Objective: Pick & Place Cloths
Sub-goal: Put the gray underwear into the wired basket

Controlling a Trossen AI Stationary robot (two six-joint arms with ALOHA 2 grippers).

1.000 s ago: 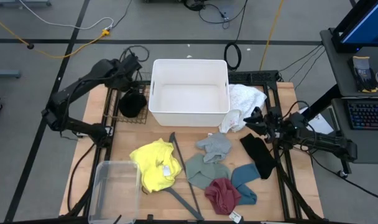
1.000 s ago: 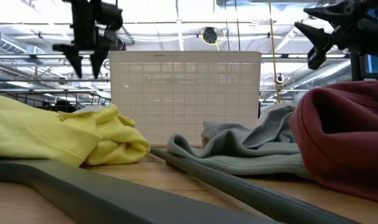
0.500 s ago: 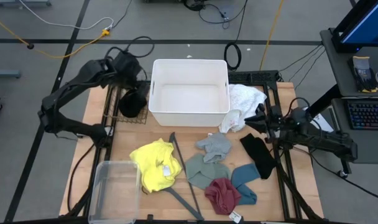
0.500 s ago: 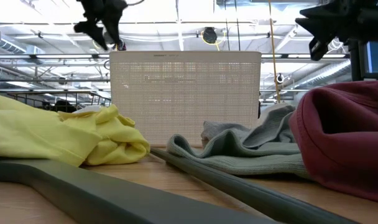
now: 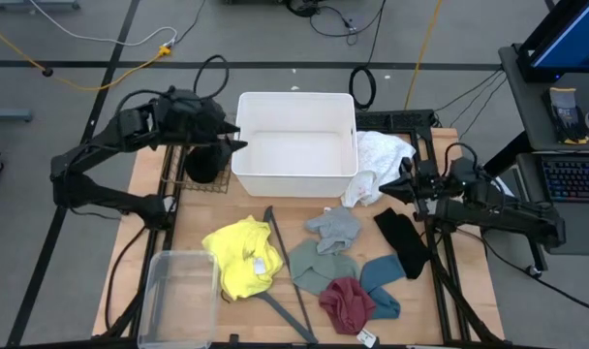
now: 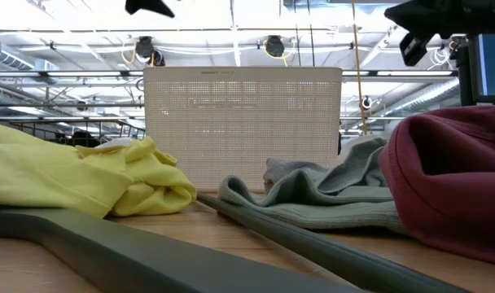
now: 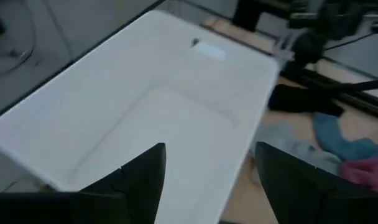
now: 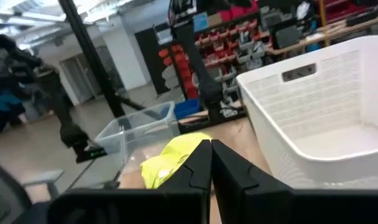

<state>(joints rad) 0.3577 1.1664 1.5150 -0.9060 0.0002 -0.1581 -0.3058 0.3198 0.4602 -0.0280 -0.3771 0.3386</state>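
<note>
Most cloths lie on the wooden table's near half: yellow (image 5: 241,257), grey (image 5: 335,225), sage green (image 5: 322,267), teal (image 5: 382,281), maroon (image 5: 348,302) and a black one (image 5: 403,240). The white cloth (image 5: 382,155) lies by the white bin's (image 5: 296,141) right wall. A second black cloth (image 5: 205,160) sits on a wire rack to the bin's left. My left gripper (image 7: 207,186) is open and empty, raised at the bin's left rim (image 5: 236,145). My right gripper (image 8: 211,163) is shut and empty, hovering near the white cloth's near edge (image 5: 386,188).
A thin dark grey hanger (image 5: 285,281) lies between the yellow and sage green cloths. A clear plastic tub (image 5: 178,291) stands at the table's near left corner. The black wire rack (image 5: 193,179) lies left of the bin. Bare wood shows between the bin and the cloths.
My left gripper has risen from above the black cloth on the rack and swung toward the bin's left rim, turning from pointing down to pointing across the bin. My right gripper has risen a little beside the white cloth. No cloth has moved.
</note>
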